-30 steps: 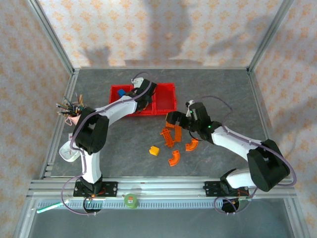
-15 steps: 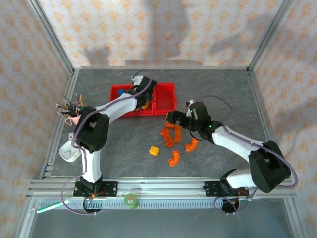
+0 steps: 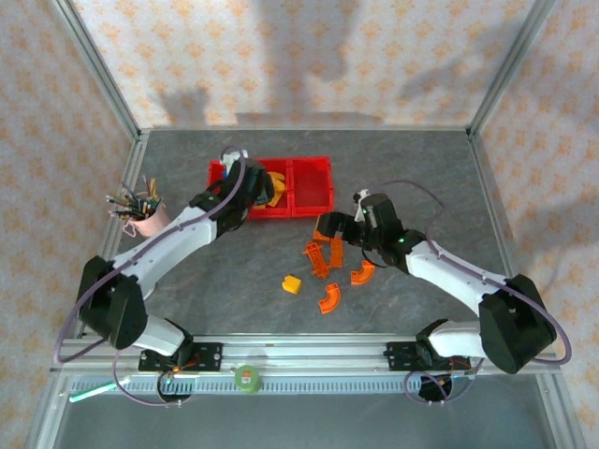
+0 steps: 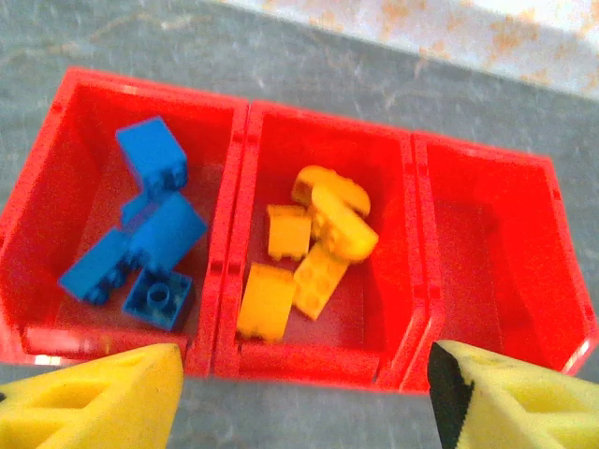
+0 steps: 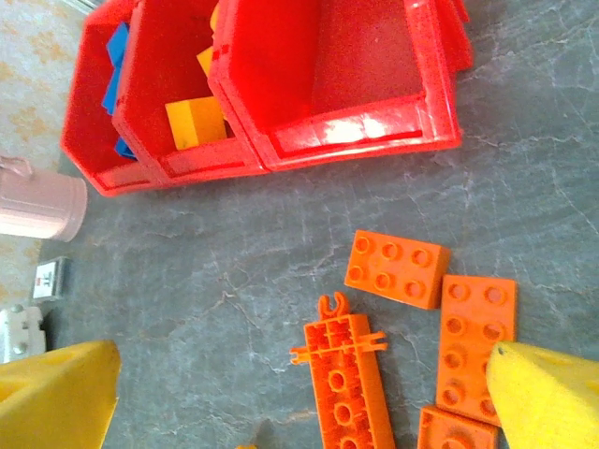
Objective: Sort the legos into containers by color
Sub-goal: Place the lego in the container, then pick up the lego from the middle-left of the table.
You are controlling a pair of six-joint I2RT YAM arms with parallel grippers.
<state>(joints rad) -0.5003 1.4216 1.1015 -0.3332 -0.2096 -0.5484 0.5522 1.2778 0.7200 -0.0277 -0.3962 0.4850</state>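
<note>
The containers (image 3: 314, 187) are three joined red bins at the back of the table. In the left wrist view the left bin holds blue legos (image 4: 154, 234), the middle bin yellow ones (image 4: 314, 238), and the right bin (image 4: 487, 234) is bare. My left gripper (image 3: 248, 198) hovers over the tray's near edge, open and holding nothing (image 4: 304, 402). Orange legos (image 3: 323, 253) lie on the table, with two orange arches (image 3: 329, 297) and one yellow brick (image 3: 292, 282) nearer me. My right gripper (image 3: 328, 227) is open above a long orange piece (image 5: 346, 369), not touching it.
A pink cup with pens (image 3: 145, 213) stands left of the tray. Beside the long piece lie an orange six-stud brick (image 5: 395, 269) and an orange plate (image 5: 477, 337). Metal frame rails edge the table on the left, right and near sides.
My left gripper has opened and drawn back from over the middle bin toward the tray's near left side, its elbow swinging out left. The right gripper has barely shifted.
</note>
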